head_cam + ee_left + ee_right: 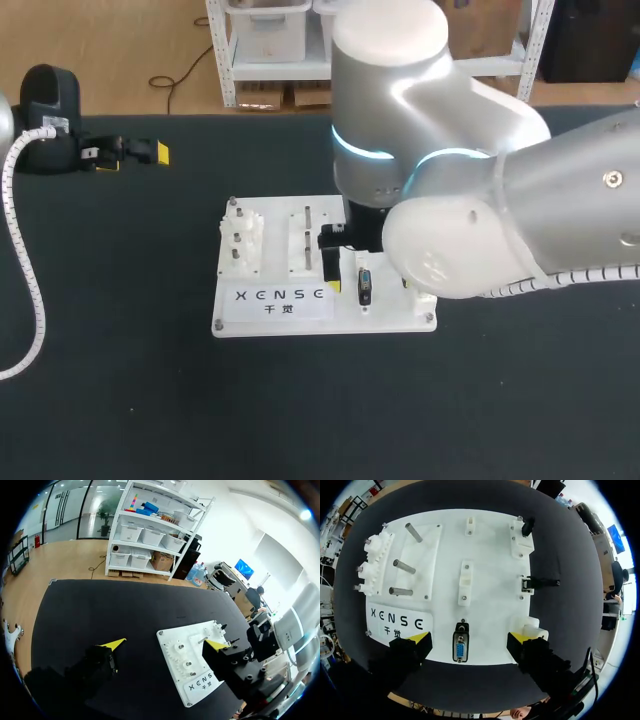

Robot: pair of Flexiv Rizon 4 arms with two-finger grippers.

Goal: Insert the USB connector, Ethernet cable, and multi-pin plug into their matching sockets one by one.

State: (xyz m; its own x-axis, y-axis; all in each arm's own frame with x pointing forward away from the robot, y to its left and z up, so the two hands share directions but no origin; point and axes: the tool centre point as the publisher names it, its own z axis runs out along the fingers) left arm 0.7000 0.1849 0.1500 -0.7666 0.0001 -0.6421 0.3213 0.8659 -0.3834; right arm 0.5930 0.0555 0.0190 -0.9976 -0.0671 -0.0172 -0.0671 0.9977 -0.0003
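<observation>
A white socket board lies mid-table, also seen as the board in the right wrist view. My right gripper hangs open over its near edge, and the multi-pin plug stands on the board between the fingers, touching neither. In the head view that plug shows just under my right arm. The Ethernet connector and a black USB connector sit at the board's edge, ahead of the gripper. My left gripper rests at the table's far left, open and empty, away from the board.
White gears and metal pegs fill the board's left part. A small white block stands by one right fingertip. My left arm's coiled hose trails over the black table at the left.
</observation>
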